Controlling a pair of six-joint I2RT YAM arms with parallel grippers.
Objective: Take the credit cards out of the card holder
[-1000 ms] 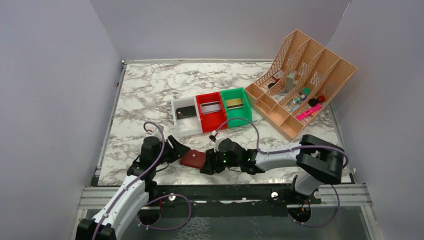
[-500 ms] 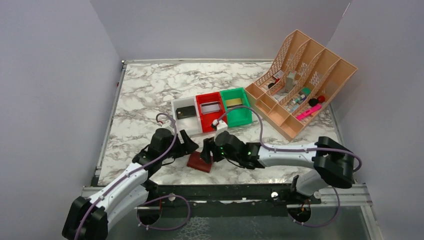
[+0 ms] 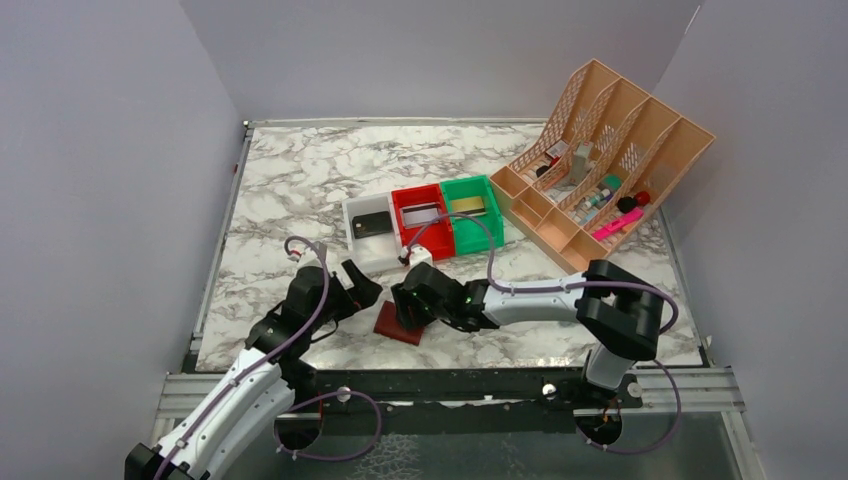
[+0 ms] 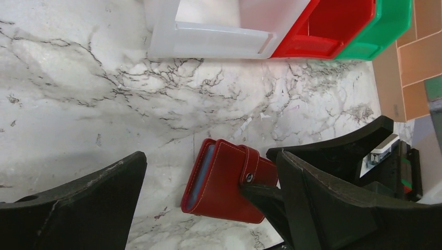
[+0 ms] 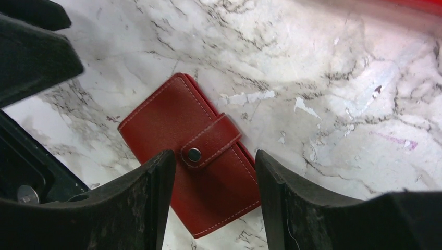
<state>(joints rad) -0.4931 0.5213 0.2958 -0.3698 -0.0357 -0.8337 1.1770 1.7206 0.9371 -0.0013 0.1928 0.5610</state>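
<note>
The clasped card holder (image 5: pixel 161 122) is being straddled by spread right gripper (image 5: pixel 213 156) jaws, left gripper (image 4: pixel 211 156) jaws likewise spread; an off-centre pinch could skid it away.

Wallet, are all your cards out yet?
Looks nearly done: black card, grey card and gold card lie in the bins. The wallet lies shut on the table. The left gripper and right gripper are open, holding nothing. Whether any card is inside is hidden.
</note>
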